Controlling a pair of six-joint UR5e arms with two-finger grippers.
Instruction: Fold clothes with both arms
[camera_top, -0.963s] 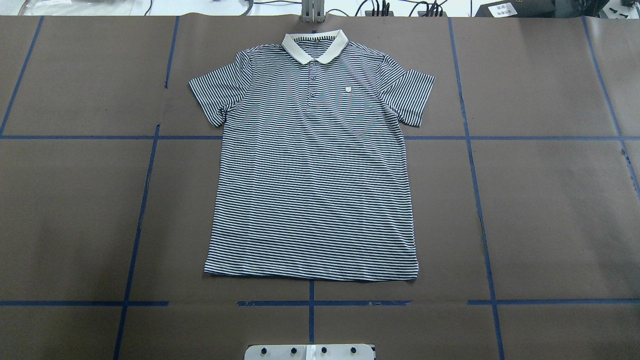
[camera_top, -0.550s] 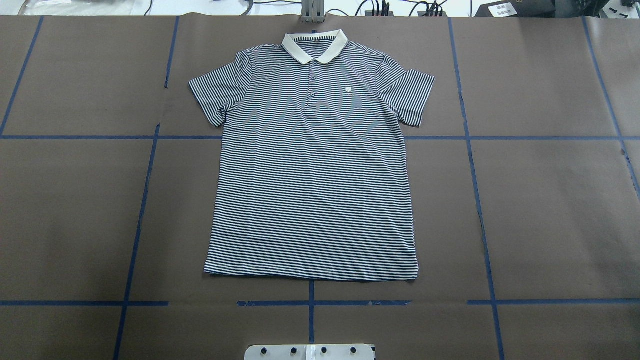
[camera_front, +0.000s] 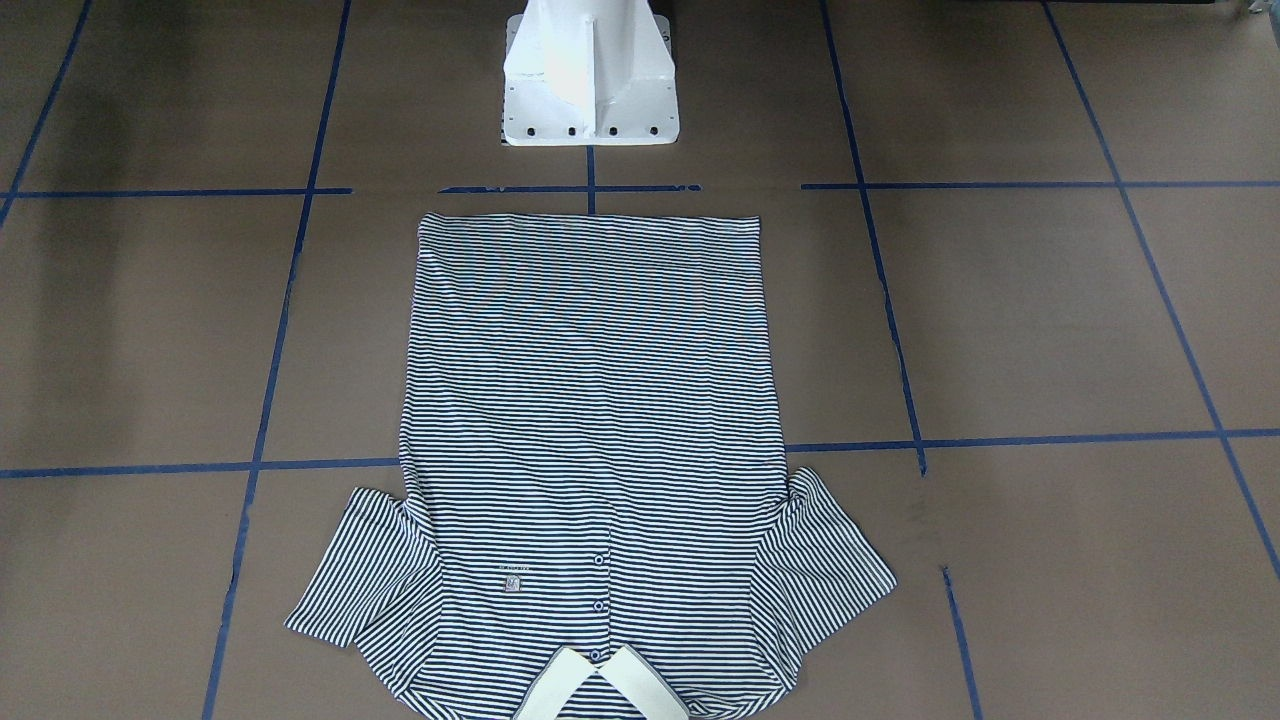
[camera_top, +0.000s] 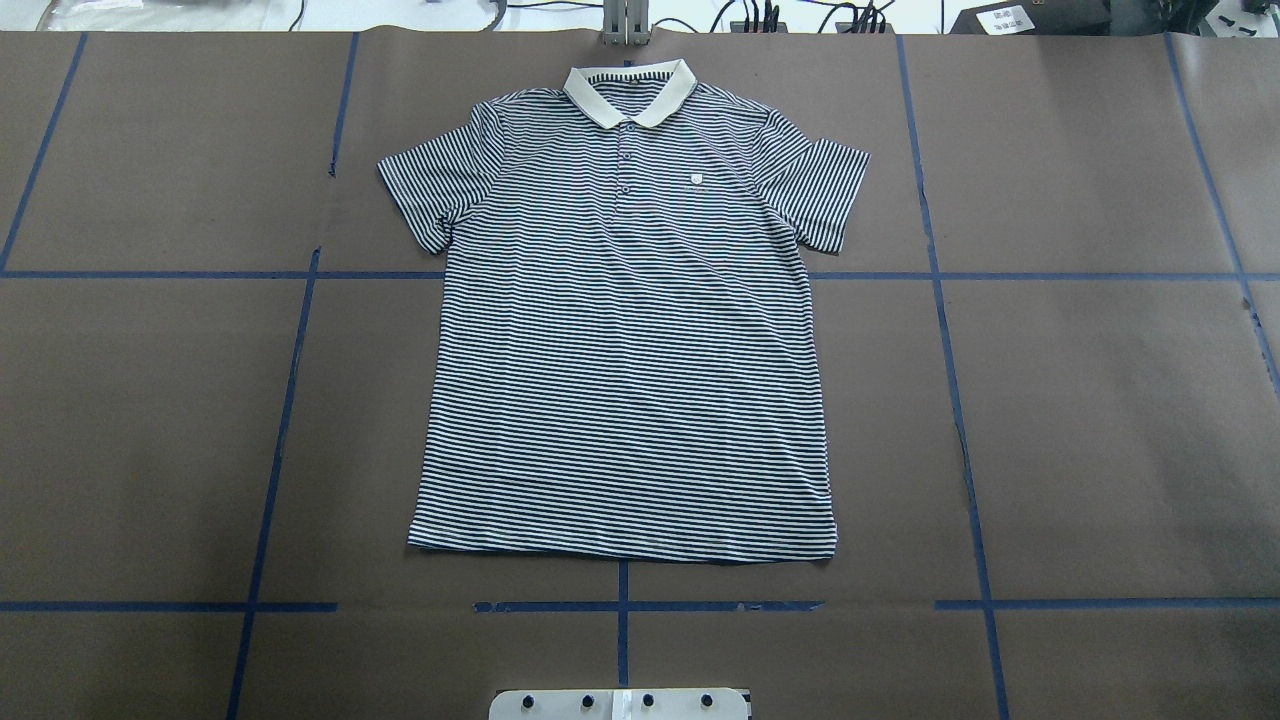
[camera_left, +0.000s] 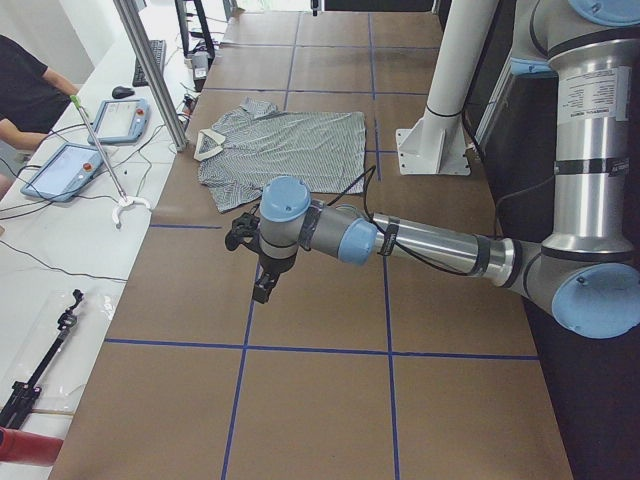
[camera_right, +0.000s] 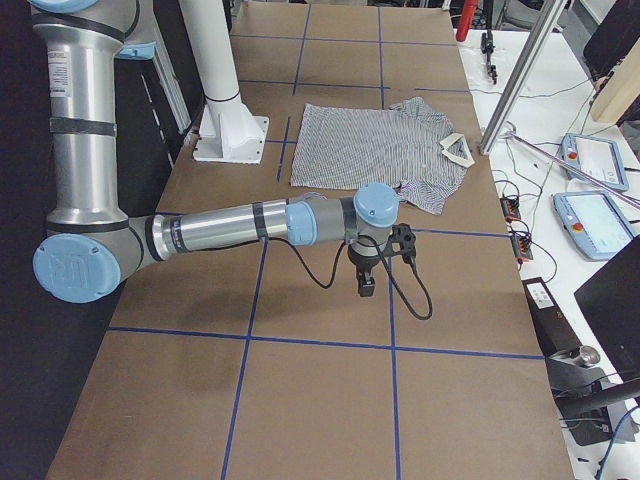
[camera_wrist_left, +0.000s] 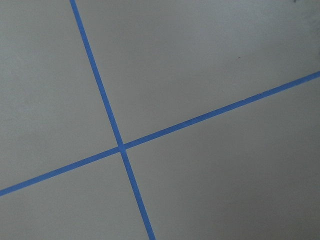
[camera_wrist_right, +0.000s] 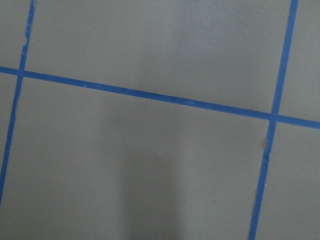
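Note:
The striped polo shirt (camera_top: 625, 350) lies flat and spread out face up on the brown table, its cream collar (camera_top: 630, 95) at the far edge from the robot. It also shows in the front view (camera_front: 590, 400) and both side views (camera_left: 290, 145) (camera_right: 370, 145). My left gripper (camera_left: 262, 290) hangs over bare table well off to the shirt's side; I cannot tell if it is open or shut. My right gripper (camera_right: 367, 288) hangs over bare table on the other side, and its state cannot be told either. Both wrist views hold only brown paper and blue tape.
Blue tape lines (camera_top: 290, 400) divide the brown table cover into squares. The white pedestal base (camera_front: 590, 90) stands just beyond the shirt's hem. A metal post (camera_left: 150, 70), tablets (camera_left: 60, 170) and a seated person (camera_left: 25, 95) are along the far side.

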